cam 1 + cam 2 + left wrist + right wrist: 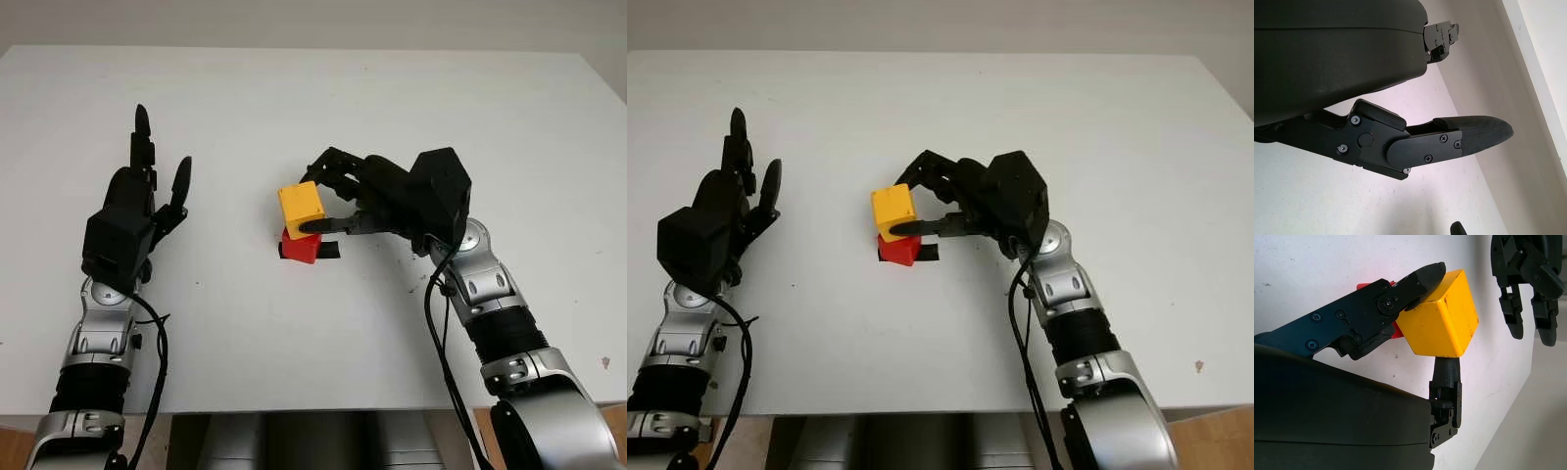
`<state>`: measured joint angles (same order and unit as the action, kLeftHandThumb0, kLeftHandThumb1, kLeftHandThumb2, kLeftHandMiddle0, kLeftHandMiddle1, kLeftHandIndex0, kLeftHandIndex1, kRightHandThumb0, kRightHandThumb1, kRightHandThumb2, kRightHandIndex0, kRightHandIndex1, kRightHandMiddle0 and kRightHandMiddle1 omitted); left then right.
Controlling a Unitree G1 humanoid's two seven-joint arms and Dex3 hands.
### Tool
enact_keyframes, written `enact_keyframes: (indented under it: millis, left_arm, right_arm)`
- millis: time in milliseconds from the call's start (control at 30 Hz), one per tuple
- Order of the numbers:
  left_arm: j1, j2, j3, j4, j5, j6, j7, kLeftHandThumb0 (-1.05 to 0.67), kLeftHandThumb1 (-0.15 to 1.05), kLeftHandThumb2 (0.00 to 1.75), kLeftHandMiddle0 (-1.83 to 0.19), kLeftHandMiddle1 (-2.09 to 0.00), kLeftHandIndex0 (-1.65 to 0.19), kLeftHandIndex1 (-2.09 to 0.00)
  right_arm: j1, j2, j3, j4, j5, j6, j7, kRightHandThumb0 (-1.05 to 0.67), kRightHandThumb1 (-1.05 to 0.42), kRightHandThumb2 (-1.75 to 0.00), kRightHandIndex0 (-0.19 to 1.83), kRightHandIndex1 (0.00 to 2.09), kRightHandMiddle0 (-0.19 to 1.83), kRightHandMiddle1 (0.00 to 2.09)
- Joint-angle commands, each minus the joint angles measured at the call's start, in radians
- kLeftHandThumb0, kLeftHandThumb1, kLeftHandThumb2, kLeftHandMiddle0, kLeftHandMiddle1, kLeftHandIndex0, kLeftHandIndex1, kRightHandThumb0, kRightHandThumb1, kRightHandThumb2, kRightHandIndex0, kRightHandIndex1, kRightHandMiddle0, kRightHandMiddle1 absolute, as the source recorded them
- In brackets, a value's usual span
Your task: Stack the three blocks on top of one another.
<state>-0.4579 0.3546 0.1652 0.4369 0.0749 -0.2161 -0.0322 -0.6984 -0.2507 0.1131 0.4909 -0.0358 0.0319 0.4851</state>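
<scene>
Just above the red block [300,247], the yellow block [301,204] sits pinched between the right hand's [345,201] fingers [1422,276] on opposite faces. It looks light, rigid and smooth, so flat side faces suit gripping. Left of the red block, the left hand [137,211] hovers open over the counter [313,98]. No containers appear.

The red block [300,246] is being largely covered by the yellow block [301,204] and a finger of the right hand [338,201]. A black strip [330,252] beneath is being mostly hidden; contact cannot be told. In the right wrist view, the red block [1365,285] is being reduced to slivers behind a finger [1376,308]. Both arms are being cut off by the bottom edge.
</scene>
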Motion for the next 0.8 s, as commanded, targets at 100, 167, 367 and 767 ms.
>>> enact_keyframes:
  millis: [100,167,367,767]
  left_arm:
    - [0.011,0.005,-0.003,-0.010,-0.002,-0.004,-0.001,-0.81,1.05,0.60,0.19,0.00,0.19,0.00]
    - [0.011,0.006,-0.004,-0.010,0.002,-0.003,0.003,-0.81,1.05,0.60,0.19,0.00,0.19,0.00]
    - [0.008,0.006,-0.001,-0.006,0.000,-0.007,0.002,-0.82,1.05,0.59,0.19,0.00,0.19,0.00]
    - [0.003,0.012,-0.003,0.000,0.011,-0.014,0.009,-0.83,1.05,0.58,0.19,0.00,0.19,0.00]
  right_arm:
    - [-0.010,-0.016,0.008,-0.012,-0.022,-0.029,0.002,-0.48,-0.91,-0.06,0.12,0.06,0.36,1.61]
    - [-0.008,-0.024,0.012,-0.015,-0.039,-0.046,-0.001,-0.49,-0.91,-0.06,0.13,0.06,0.36,1.61]
    - [-0.004,-0.041,0.026,-0.013,-0.082,-0.109,-0.011,-0.48,-0.92,-0.06,0.12,0.06,0.34,1.61]
    - [0.001,-0.058,0.042,-0.020,-0.142,-0.164,-0.034,-0.47,-0.93,-0.05,0.09,0.05,0.25,1.63]
